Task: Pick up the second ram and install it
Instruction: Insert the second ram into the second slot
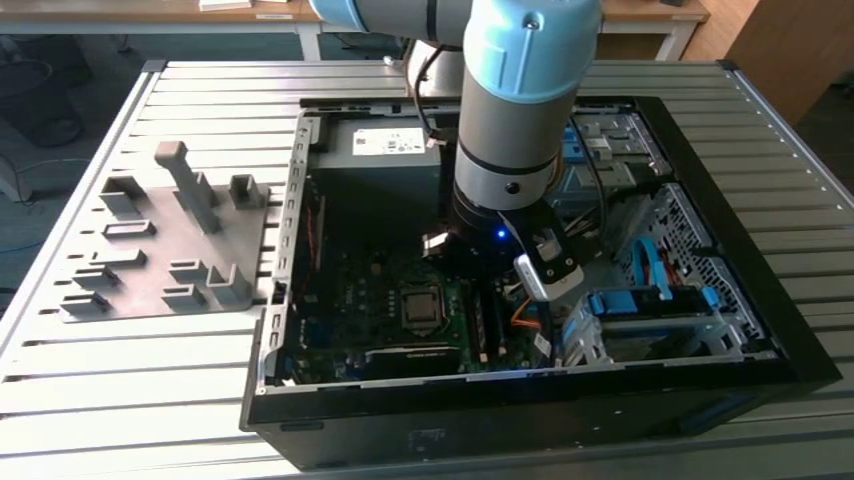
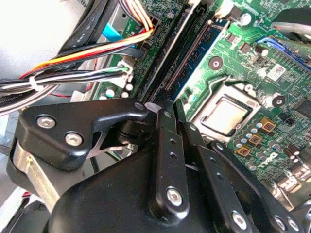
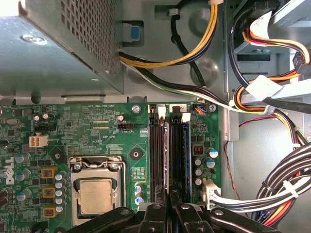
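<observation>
Both wrist views showed our gripper (image 3: 168, 201) closed narrow on the second ram (image 3: 168, 160), which we judged partly down in the motherboard (image 3: 97, 131) slot, its seating still unfinished.

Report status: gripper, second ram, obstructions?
Gripper low inside the case, jaws shut on the second ram. Ram edge-on over the memory slots, seating unclear. Cable bundles alongside, clear of the slots.

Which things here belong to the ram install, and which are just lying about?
Job: gripper, memory slots, thin edge standing in them, likely the second ram.
Idle: grey fixture plate, processor socket, power supply, cable bundles.
</observation>
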### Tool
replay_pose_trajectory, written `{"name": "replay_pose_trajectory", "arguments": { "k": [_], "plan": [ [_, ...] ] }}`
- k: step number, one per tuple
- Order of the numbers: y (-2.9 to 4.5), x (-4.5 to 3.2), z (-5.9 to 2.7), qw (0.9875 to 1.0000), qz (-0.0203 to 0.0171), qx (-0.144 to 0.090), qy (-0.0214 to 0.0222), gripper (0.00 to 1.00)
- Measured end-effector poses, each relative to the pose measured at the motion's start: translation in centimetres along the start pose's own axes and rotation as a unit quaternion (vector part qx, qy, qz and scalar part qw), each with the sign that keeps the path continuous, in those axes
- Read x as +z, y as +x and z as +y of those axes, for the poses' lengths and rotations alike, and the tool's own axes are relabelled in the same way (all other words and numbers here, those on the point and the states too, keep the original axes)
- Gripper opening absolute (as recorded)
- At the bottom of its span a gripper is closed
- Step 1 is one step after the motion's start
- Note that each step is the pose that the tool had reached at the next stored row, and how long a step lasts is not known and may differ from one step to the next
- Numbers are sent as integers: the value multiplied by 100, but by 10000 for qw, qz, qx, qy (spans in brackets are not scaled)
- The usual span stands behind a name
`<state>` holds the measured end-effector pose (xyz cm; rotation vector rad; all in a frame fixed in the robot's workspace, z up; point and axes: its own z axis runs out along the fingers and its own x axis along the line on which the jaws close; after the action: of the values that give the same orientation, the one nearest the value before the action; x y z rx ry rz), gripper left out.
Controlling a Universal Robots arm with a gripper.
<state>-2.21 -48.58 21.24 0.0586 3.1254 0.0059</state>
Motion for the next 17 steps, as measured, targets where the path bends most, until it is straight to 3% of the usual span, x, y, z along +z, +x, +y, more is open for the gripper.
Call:
{"name": "replay_pose_trajectory", "arguments": {
  "k": [4,7,12,17],
  "plan": [
    [0,7,0,10000,-1,0,44,14],
    [0,9,0,10000,-2,-1,45,14],
    [1,3,0,10000,0,1,-12,14],
    [1,-19,0,10000,0,0,-17,14]
  ]
}}
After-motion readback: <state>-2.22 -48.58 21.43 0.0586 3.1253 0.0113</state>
